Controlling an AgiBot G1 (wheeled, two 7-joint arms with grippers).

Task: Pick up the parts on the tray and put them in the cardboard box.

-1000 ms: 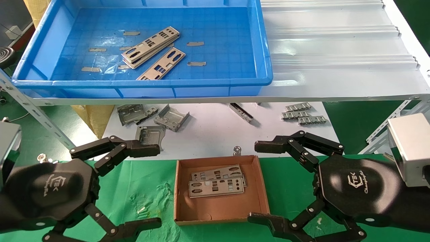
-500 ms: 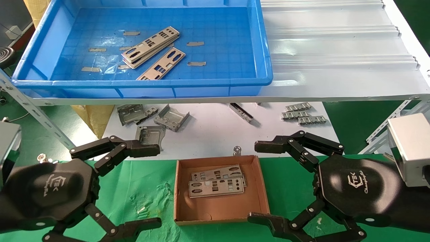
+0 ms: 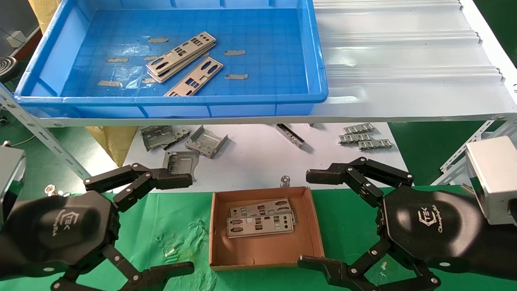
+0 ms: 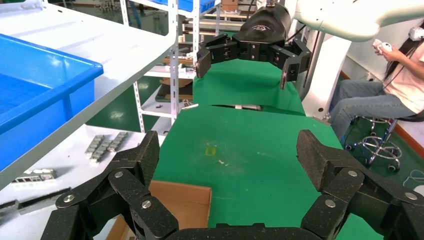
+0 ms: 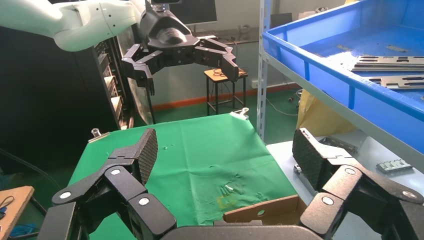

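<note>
While we look down from the head view, our left gripper [image 3: 183, 224] hangs over the green cloth [image 3: 169, 226] left of the cardboard box [image 3: 315, 226], jaws spread wide and holding nothing. Our right gripper [image 3: 313, 220] mirrors it just off the box's right wall, equally wide and empty. Two parts [image 3: 260, 224] lie overlapped inside the box, toward its far wall, with bare floor on the near side. On the shelf above, the tray [image 3: 226, 99] holds a small stack of parts [image 3: 179, 56] and a single plate [image 3: 194, 76] beside it, the single plate reaching close to the tray's near wall. Below the shelf edge, bent brackets [image 3: 183, 143] and ridged strips [image 3: 363, 137] rest on the white sheet [image 3: 250, 157].

From the left wrist view, we see our left gripper [image 4: 227, 155] gaping over a corner of the box [image 4: 187, 200], open cloth ahead, and the right gripper [image 4: 245, 62] farther off, also agape.

From the right wrist view, our right gripper [image 5: 225, 155] stands open above the box's edge [image 5: 265, 210]; the tray's rim [image 5: 350, 80] rises alongside with parts [image 5: 390, 62] inside.
</note>
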